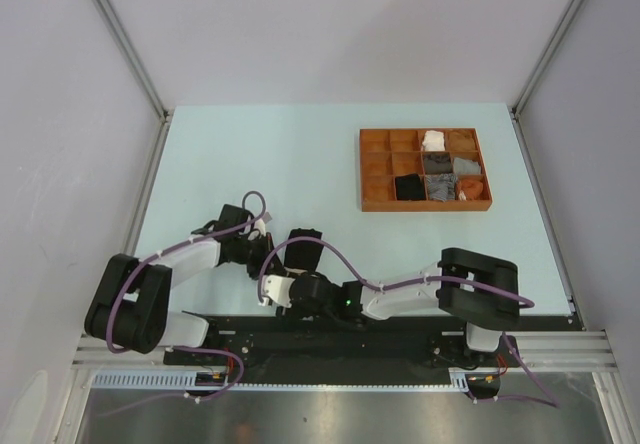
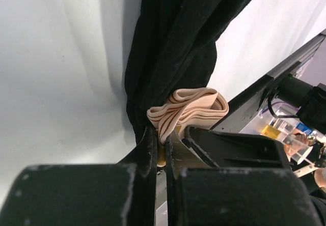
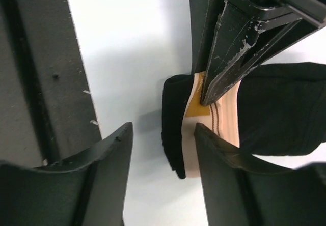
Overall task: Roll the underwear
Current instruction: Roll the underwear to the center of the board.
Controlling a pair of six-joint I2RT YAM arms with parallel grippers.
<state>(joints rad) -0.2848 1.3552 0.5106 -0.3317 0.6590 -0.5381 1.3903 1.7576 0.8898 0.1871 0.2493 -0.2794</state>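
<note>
Key relation: the black brief [image 3: 285,109] sits partly inside the gap of the R gripper [image 3: 162,129]. It's hard up against one finger [image 3: 219,175]. The other finger [image 3: 102,175] stands off, w/ bare table [image 3: 127,43] btwn it and the cloth. R jaws are apart, about mid-width, nothing pinched yet.

The bunched edge w/ the beige waistband [image 3: 224,114] runs lengthwise along the fingers, i.e. across the closing direction. A squeeze would prob. catch it side-on. The bulk of the black cloth trails off past the cloth-side finger, outside the gap.

L gripper [image 2: 162,139] is clamped tight on the same waistband, right by a small yellow-orange label [image 3: 196,109]. From the R wrist cam it comes in from ahead of the R jaws, tips just beyond theirs. From the L wrist cam the cloth stretches straight away from the L tips. So L has the hold and R is just beside it, about touching.

Look: black, soft, gathered into long folds, not flat. The band is beige w/ thin dark stripes, doubled into loose loops. Not a tidy roll yet, I'd judge.

Overhead, the brief lies btwn both wrists, close to the arm bases. The brown tray [image 1: 400,205] w/ other rolled pieces is well apart, beyond both jaws.
</note>
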